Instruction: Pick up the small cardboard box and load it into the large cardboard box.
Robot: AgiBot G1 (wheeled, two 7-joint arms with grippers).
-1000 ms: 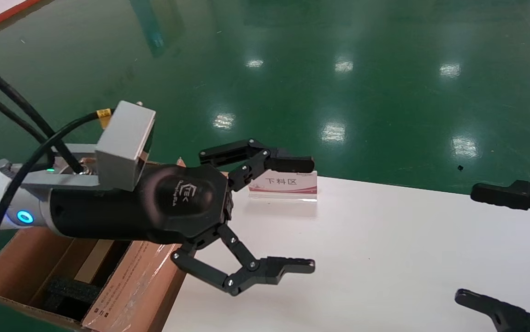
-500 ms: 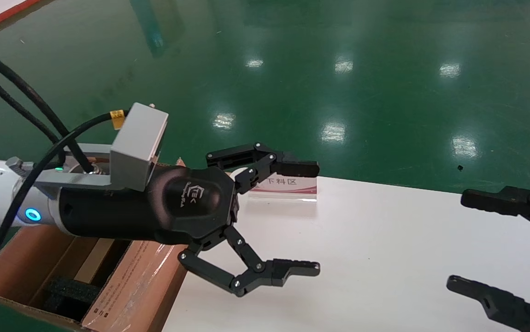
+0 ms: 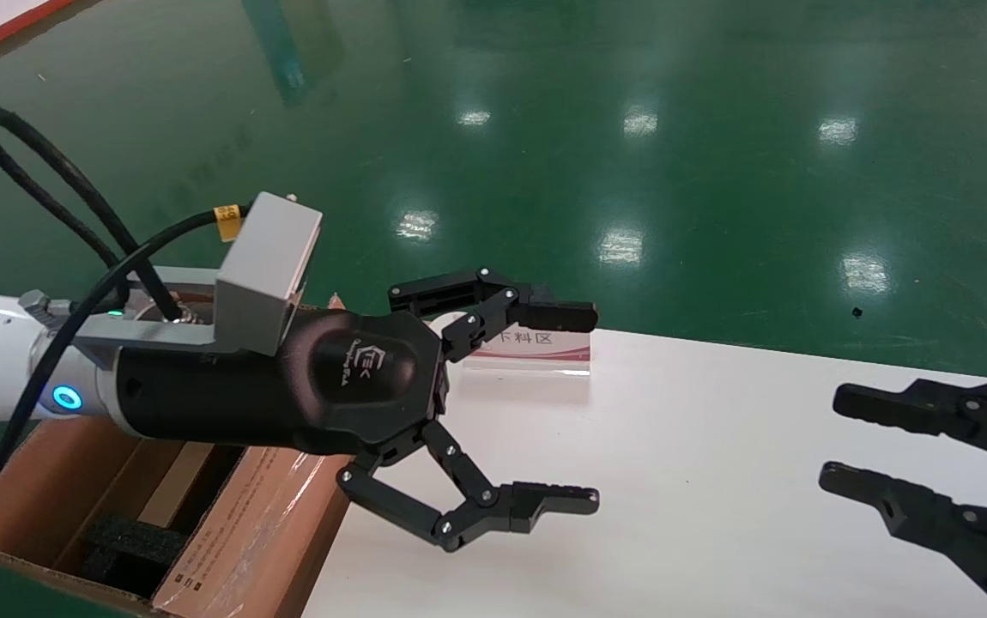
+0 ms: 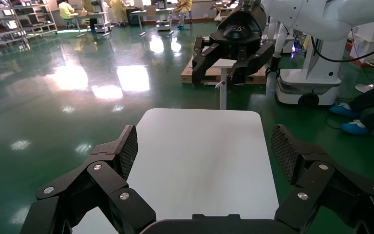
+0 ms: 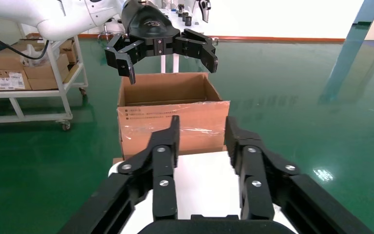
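Right gripper [image 3: 880, 446] is narrowing its spread versus the earlier frames and creeping inward over the white table [image 3: 717, 481]; left gripper [image 3: 579, 403] is staying practically still, jaws spread wide, holding nothing. Right jaws are partly apart, also gripping nothing.

Small cardboard box is not showing in any view right now: not on the bare table top, not between either set of fingers. Can't tell whether it's sitting inside the carton under the left arm or somewhere out of frame. Only other item on the table is the small sign [image 3: 536, 343] at the far edge, just behind the left gripper's upper finger.

Large cardboard box [image 3: 227, 524] is standing off the table's left edge, flaps up, clear tape on the near flap, black foam [image 3: 129, 545] inside. From the right wrist view the carton [image 5: 173, 119] is sitting straight ahead with the left gripper [image 5: 163, 51] hanging above its opening.

Handling guess: a small plain cardboard box is probably light, fairly stiff, with matte faces giving decent friction, though the walls could be denting under a hard squeeze. Best hold is likely across the short width, pads flat on two opposite faces near mid-length, moderate force. Clearing the tall flaps on the way in is looking like the main snag.
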